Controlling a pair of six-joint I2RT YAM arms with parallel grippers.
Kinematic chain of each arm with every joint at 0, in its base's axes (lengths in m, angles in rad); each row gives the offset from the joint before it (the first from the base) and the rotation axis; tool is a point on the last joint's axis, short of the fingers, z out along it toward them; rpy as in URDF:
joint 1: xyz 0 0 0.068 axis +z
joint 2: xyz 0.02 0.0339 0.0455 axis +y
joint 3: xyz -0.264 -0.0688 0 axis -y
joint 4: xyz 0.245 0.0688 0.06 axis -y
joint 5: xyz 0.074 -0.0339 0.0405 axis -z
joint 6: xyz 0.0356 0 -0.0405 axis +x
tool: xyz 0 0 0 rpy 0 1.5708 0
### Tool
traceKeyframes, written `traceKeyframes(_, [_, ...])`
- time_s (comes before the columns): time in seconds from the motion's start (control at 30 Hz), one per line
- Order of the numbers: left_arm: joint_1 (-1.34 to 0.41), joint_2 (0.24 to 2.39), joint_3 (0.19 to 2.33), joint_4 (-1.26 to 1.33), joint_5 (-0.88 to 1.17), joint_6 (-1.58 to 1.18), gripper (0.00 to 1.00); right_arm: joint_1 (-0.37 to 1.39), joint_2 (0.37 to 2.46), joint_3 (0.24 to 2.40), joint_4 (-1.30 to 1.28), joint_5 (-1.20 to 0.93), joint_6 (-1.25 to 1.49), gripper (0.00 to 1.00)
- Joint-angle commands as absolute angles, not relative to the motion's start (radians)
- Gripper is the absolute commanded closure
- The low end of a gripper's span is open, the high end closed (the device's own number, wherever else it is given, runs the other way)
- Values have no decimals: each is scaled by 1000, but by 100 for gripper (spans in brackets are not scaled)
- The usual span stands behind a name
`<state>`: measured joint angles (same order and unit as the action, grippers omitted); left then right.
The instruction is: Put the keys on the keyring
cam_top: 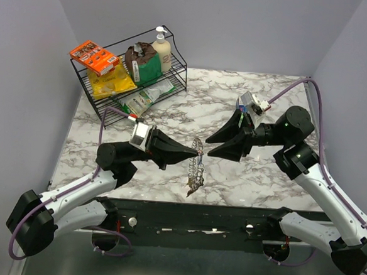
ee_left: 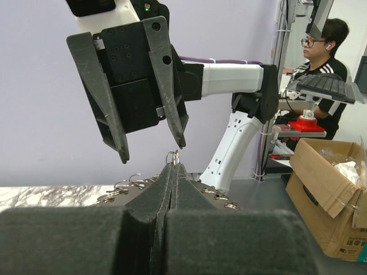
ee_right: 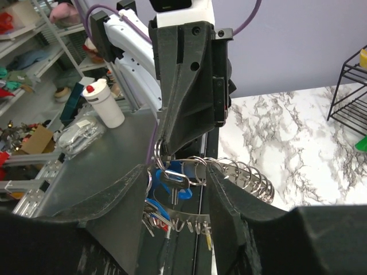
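1. Here, the left end effector (cam_top: 194,153) has its two fingers pressed flat together. They are clamped on the keyring (cam_top: 196,170), at a small wire loop on its upper part.
2. The keyring is a long, jagged, silvery chain of loops. It is over the middle of the desk (cam_top: 250,173), a little toward the near edge, between the two arms. I cannot tell if its lower end touches the desk.
3. The right end effector (cam_top: 209,148) has its fingers apart. Its tips are just beside the keyring on the right side, and it faces the left end effector almost tip to tip.
4. In the right wrist view, the keys (ee_right: 173,182) hang on the keyring, between the two spread fingers. One silver key sits in front of a blue plastic head (ee_right: 184,196). More small keys hang in a bunch below it, silver ones with another blue plastic head and a yellowish one near the bottom.
5. In the same view, a row of wire loops of the keyring runs out to the right of the keys, above the marble top.
6. A black wire rack (cam_top: 178,71) with packets and a pump bottle stands at the far left corner of the desk, well apart from both arms.
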<state>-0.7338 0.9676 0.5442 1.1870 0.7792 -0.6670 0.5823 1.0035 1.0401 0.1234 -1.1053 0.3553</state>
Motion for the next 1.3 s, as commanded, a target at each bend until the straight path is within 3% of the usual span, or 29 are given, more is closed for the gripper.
traceKeyframes(0.0, [-729,973,581,1233,790,-664,100,580,1000,1022,167,-1150,385,50])
traceKeyframes(0.27, [-729,979,584,1224,790,-663,100,594,997,989,172,-1161,394,51])
traceKeyframes(0.37, [-729,977,586,1224,790,-663,100,594,997,985,172,-1158,393,56])
traceKeyframes(0.6, [-729,976,586,1218,787,-663,100,595,994,976,170,-1150,394,71])
traceKeyframes(0.97, [-729,980,592,1216,790,-664,100,598,985,970,178,-1154,406,88])
traceKeyframes(1.0, [-729,982,592,1216,790,-664,100,598,980,968,176,-1154,405,100])
traceKeyframes(1.27, [-729,980,598,1218,788,-664,100,598,968,940,170,-1149,402,100])
